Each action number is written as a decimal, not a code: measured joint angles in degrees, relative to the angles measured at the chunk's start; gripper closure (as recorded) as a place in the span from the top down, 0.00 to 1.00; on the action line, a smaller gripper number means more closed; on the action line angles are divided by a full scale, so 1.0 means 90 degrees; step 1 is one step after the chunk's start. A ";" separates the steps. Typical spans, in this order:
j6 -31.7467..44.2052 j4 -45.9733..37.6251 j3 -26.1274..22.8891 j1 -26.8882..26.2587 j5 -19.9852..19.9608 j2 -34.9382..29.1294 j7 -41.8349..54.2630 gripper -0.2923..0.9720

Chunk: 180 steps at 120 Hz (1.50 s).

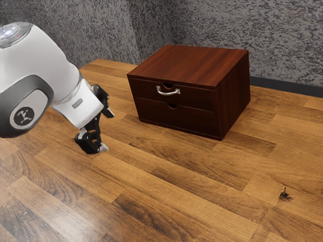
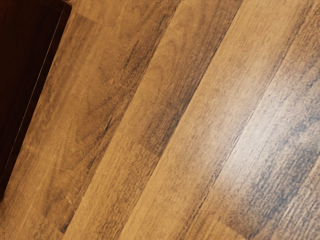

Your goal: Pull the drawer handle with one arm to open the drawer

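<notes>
Black fingers (image 1: 92, 145) low at the exterior view's left, pointing down, close above the bench (image 1: 166, 191); cannot tell whether spread or closed, nor whether touching the wood. Behind them a white arm (image 1: 45, 65) with a grey joint, entering from that view's upper left.

Under the hand, in the wrist view: warm brown boards of the bench running slantwise, light and dark streaks by turns, and a dark edge of the chest (image 2: 20, 80) along one side.

Toward the exterior view's right, well apart from the fingers: the chest, dark red wood, standing flat on the bench, two drawers stacked in its front. There the top drawer (image 1: 192, 98), flush with the front, shut, with a curved silver handle (image 1: 168, 91) near its middle. Below it the lower drawer (image 1: 174, 115), also flush.

On the glossy planks, one small dark mark (image 1: 285, 195) near the exterior view's lower right.

Beyond: grey speckled walls (image 1: 282, 35) meeting in a corner behind the chest, with a dark skirting (image 1: 287, 85) along the foot of the wall on the exterior view's right.
</notes>
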 joint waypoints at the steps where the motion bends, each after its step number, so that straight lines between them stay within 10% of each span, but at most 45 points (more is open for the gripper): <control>1: 0.0070 0.0022 0.0001 0.0000 0.0001 0.0060 0.0030 0.77; 83: 0.1854 0.1734 0.0076 0.0251 -0.0186 0.2753 0.1507 0.77; 180: 0.1924 0.2656 0.0014 0.0735 -0.0306 0.3617 0.2069 0.77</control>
